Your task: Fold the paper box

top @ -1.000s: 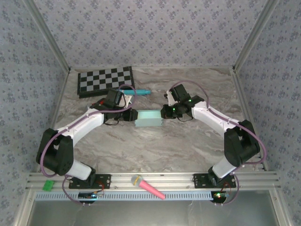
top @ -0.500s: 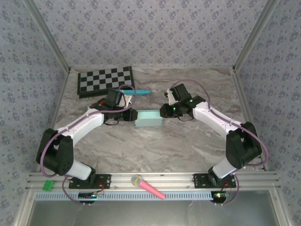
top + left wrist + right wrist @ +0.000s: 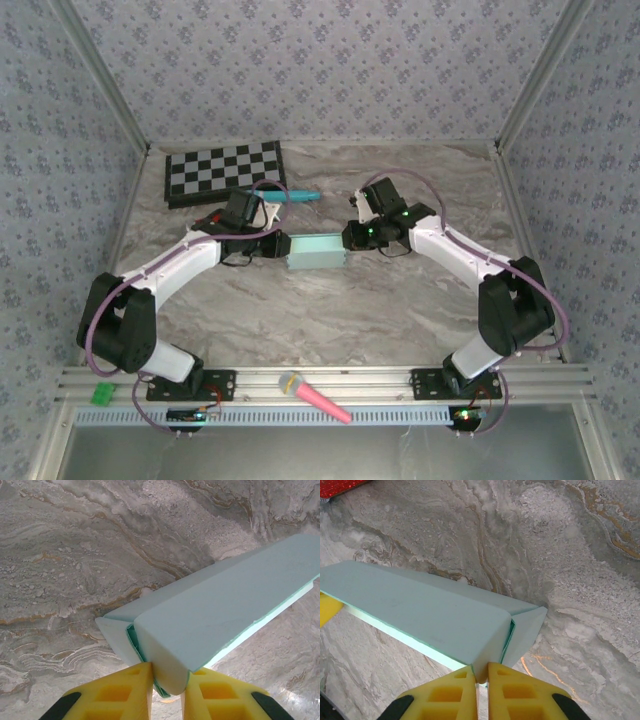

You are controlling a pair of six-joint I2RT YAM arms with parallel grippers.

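Top view, centre of frame: the box (image 3: 316, 251) is an open-topped, pale aqua, long shape lying left to right over the marbled tabletop (image 3: 330, 310). I cannot tell whether its underside rests on the tabletop.

My left pincer (image 3: 279, 245) is clamped on the box's left end. My right pincer (image 3: 349, 238) is clamped on its right end. The box spans the gap between the two.

Left wrist view: my left pincer (image 3: 167, 682) sits at bottom centre. Its yellow fingers (image 3: 125, 695) press on the rounded, folded end of the box (image 3: 225, 600), which runs away to the upper right of the frame. A small end flap shows just left of the grip, with a darker teal edge inside the fold.

Right wrist view: my right pincer (image 3: 481, 675) sits at bottom centre, its fingers (image 3: 520, 690) almost together, with a thin folded corner of the box (image 3: 420, 610) pinched between them. The box runs to the left edge of the frame. A triangular flap (image 3: 525, 627) sticks out to the right of the fold.

Top view, upper left: the checkerboard (image 3: 224, 170) lies flat, and the pen (image 3: 300, 196) lies just right of it. Both are apart from the box.
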